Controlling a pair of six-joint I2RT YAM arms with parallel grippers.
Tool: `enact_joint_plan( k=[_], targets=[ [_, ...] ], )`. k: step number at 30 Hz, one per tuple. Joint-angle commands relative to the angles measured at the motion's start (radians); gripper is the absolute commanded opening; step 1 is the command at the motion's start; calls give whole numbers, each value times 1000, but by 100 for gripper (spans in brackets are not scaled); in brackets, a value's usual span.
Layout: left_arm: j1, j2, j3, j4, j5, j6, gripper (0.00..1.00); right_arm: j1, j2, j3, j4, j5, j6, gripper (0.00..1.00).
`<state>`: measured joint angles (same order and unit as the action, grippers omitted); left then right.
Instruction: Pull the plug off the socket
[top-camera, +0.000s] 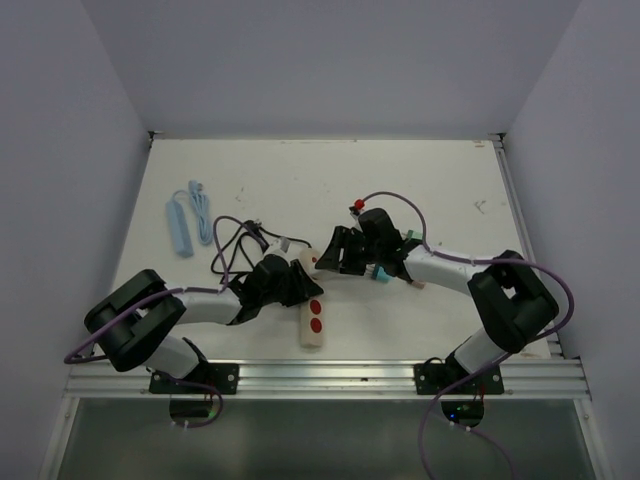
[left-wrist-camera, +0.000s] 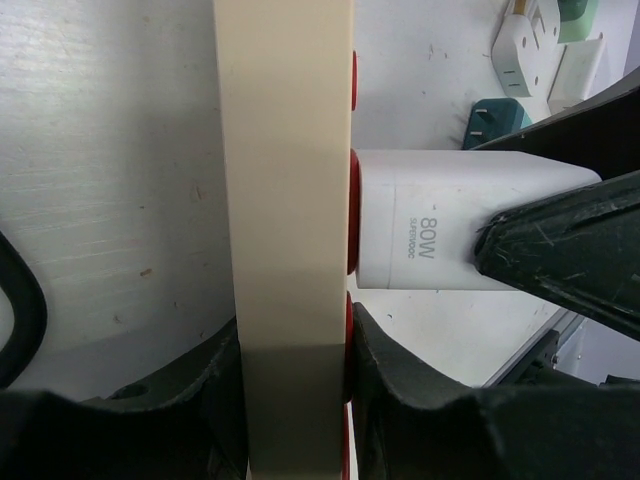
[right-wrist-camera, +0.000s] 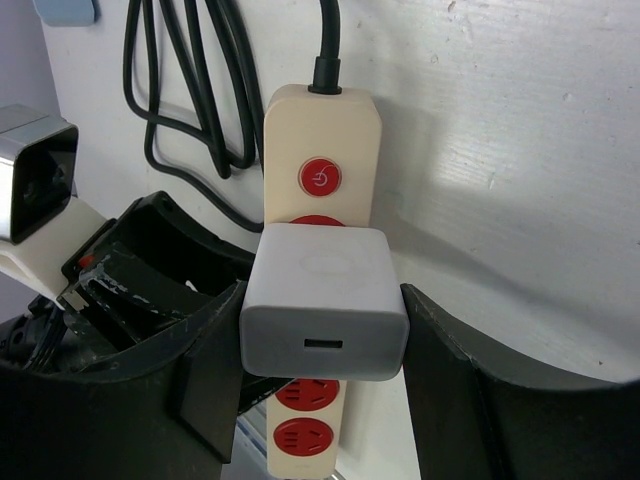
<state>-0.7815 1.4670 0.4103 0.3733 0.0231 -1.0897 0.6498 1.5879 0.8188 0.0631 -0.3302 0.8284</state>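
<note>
So the left pincer (left-wrist-camera: 295, 362) was clamped around the socket (top-camera: 313, 328), on the table (top-camera: 420, 180) near the front, and the right pincer (right-wrist-camera: 322, 340) was squeezing the white plug (right-wrist-camera: 322, 290), seated flush against it.

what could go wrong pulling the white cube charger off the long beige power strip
The right gripper pinches the smooth white cube charger by its sides, so it may slip off. The left gripper clamps the long beige power strip only across its socket face and back; a tilted pull could twist or lift it, dragging the black cord.
</note>
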Motion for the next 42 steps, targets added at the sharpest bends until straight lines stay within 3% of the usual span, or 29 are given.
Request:
enact_joint_plan(
  k=[1,9,15,26,38,42],
  targets=[
    [2,42,-57,-218,-75,-1,0,8,-85,-4,66,-46,3,0],
    [7,23,-76,-221,-94,-15,0,-74,-71,-129,247,-148,61,0],
    [10,56,-62,-254,-98,-24,0,-78,-135,-29,17,-73,-21,0],
    [10,69,-48,-295,-115,-41,0,-73,-198,74,-213,72,-57,0],
    [11,46,-64,-292,-117,-50,0,-156,-200,-130,170,-171,43,0],
    [10,42,-67,-292,-117,-50,0,-185,-209,-144,187,-226,41,0]
  ],
)
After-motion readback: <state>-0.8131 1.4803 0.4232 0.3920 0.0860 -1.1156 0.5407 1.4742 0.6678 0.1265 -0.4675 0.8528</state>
